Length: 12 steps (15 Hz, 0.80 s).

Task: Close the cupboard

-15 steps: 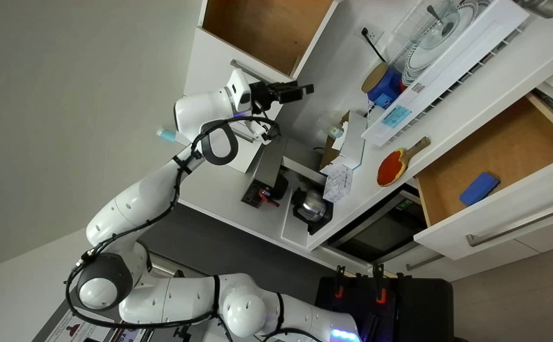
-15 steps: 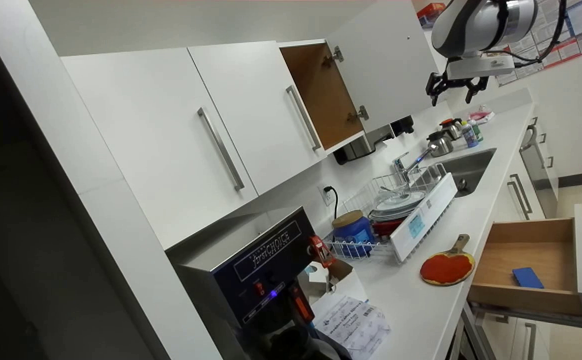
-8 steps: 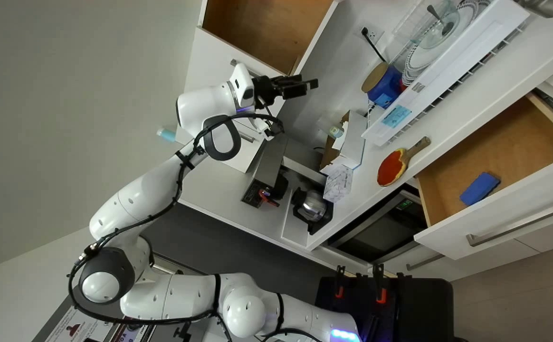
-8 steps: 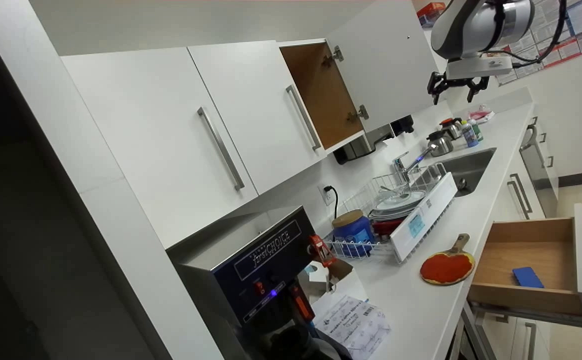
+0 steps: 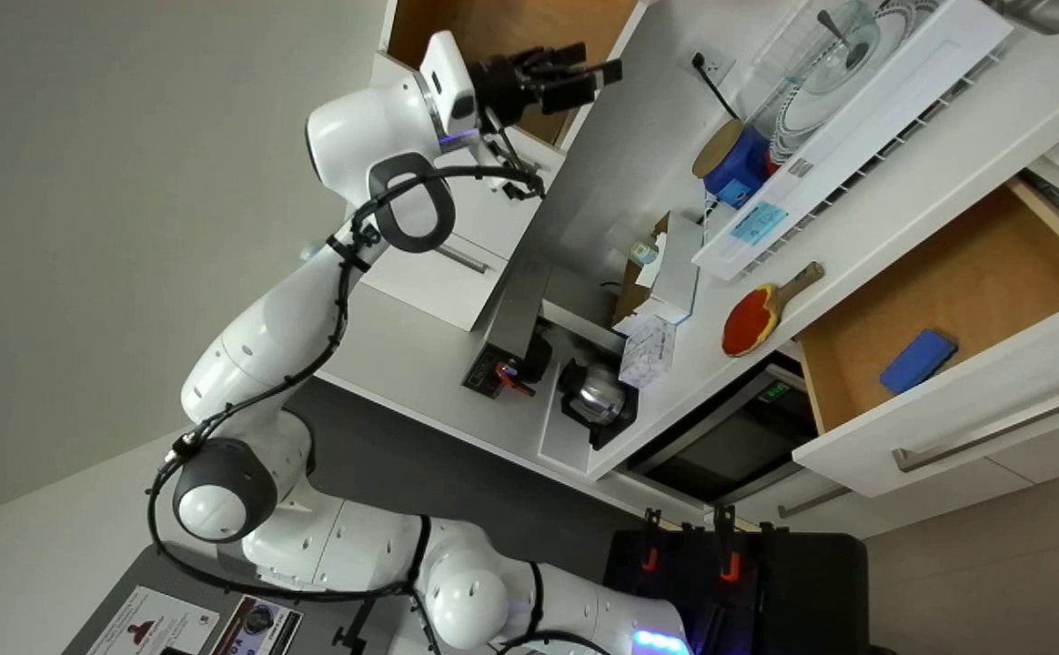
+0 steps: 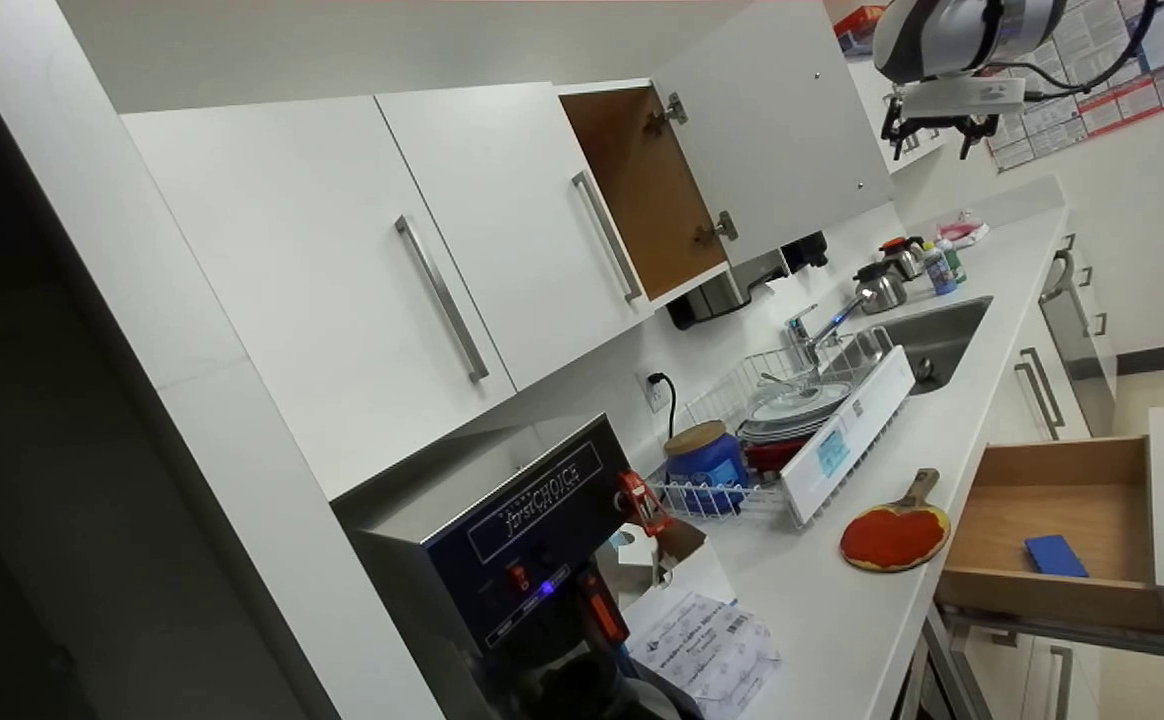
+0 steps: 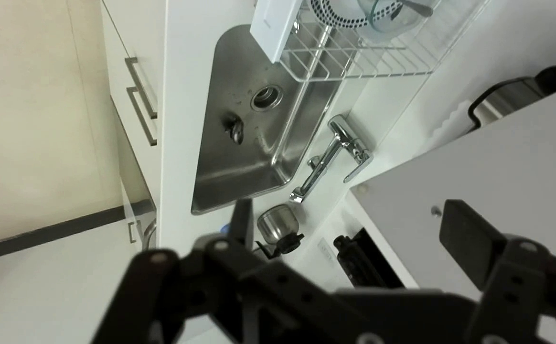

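White outside and brown wood within, the cupboard (image 6: 622, 190) hangs on the wall, to the right of two closed white doors (image 6: 522, 230) in an exterior view; its own panel (image 6: 772, 140) is swung wide, with the hinges (image 6: 677, 107) showing. I have the pincer (image 7: 354, 229) apart, a broad gap between its dark pads (image 7: 469, 239). My wrist view has the cupboard's pale panel on its right, behind one pad, and I cannot tell whether they touch. In an exterior view the pincer overlaps the brown inside (image 5: 529, 23).

For print, the clearest I get is "firstCHOICE" on the dark front of the coffee maker (image 6: 537, 535); the smaller lettering there is beyond me. Near it lies a package (image 6: 707, 650) covered in print, too fine to read. On the white board (image 6: 847, 435) beside the plates (image 6: 787, 420) sits a pale blue label (image 6: 832, 452) I cannot make out, and the same goes for the sheets (image 6: 1092, 70) on the far wall. Beneath the counter (image 6: 792, 610) the oven (image 5: 721, 446) shows a green display, its figures too small for me. A red-and-yellow paddle (image 6: 892, 540) rests on the counter, and a blue block (image 6: 1057, 556) lies in the pulled-out drawer (image 6: 1052, 605).
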Available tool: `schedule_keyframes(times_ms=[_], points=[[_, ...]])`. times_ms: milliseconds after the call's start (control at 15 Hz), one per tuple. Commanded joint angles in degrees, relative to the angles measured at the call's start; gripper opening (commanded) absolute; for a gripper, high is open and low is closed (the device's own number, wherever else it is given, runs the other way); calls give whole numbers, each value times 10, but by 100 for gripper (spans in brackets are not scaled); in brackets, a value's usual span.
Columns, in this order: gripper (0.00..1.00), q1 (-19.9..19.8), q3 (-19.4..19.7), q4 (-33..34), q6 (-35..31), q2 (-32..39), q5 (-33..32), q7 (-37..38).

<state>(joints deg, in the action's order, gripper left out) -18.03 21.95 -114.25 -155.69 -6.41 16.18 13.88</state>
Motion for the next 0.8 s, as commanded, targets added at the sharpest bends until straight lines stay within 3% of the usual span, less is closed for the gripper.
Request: schedule_keyframes(times_ms=[0, 467, 733], points=[[100, -10, 17, 107, 51, 66, 69, -7], [100, -77, 13, 276, 148, 185, 275, -64], [100, -129, -4, 362, 201, 252, 338, -87]])
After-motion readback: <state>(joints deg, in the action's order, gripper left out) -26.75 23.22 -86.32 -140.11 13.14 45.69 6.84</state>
